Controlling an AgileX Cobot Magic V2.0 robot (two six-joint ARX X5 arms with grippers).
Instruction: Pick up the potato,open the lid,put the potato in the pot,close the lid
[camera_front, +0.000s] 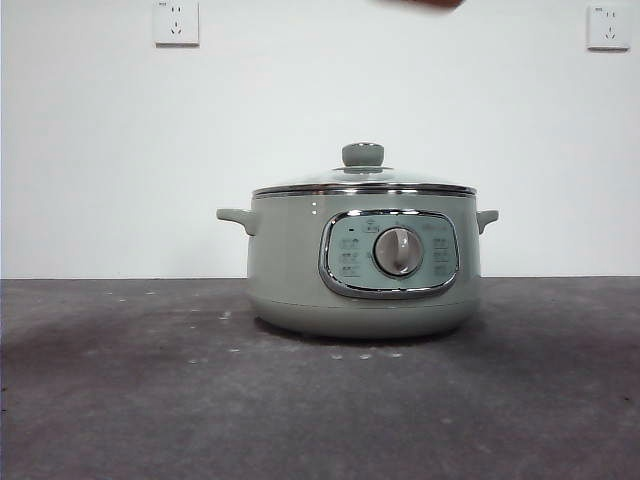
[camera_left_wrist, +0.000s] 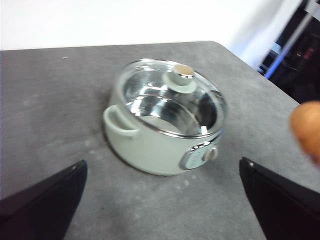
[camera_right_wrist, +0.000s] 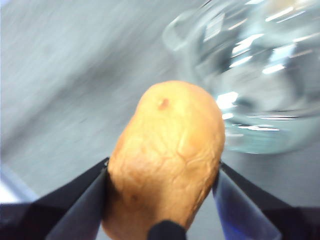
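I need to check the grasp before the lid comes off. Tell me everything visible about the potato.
The potato is an orange-brown, blocky rounded lump with faintly wrinkled skin and one small dark spot near its top. It is off the table, clamped on two sides by the right claw, near the pot but not touching it. The left wrist view catches only an orange sliver of it at the picture's edge.

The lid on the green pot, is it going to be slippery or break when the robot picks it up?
The lid looks like clear glass with a shiny metal rim, so it could probably crack if dropped. Its smooth dome seems slippery, but the small knob on top should give the open left gripper something to grab. It sits flat on the pot, so lifting straight up likely works.
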